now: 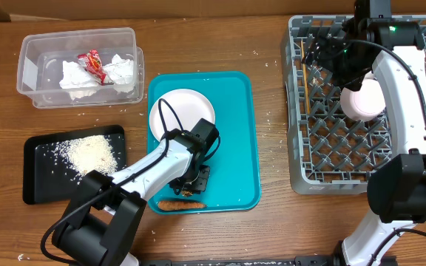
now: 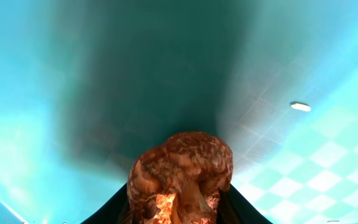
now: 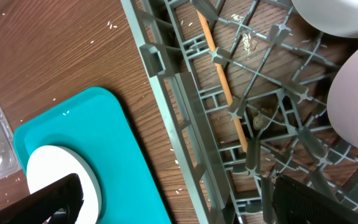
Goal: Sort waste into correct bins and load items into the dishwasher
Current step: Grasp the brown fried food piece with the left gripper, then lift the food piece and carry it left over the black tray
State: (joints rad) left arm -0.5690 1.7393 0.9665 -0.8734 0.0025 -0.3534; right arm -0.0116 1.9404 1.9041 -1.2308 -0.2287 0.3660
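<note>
Desk: brown wooden desk (image 1: pixel 272 229) carrying everything below.
Dish rack: large square grey plastic rack (image 1: pixel 324 148) at the desk's right; a thin wooden stick (image 3: pixel 225 87) lies slanted among its pegs.
Teal tray: rectangular, mid-desk (image 1: pixel 235 162); holds a small round white plate (image 1: pixel 187 107).
Right gripper: over the rack's left part (image 3: pixel 176 186); jaws spread, nothing held.
Left gripper: over the teal tray (image 1: pixel 193 182); clamped on a brown food lump (image 2: pixel 182 174).
Food stick: brown-orange (image 1: pixel 180 205), on the tray's near edge.
</note>
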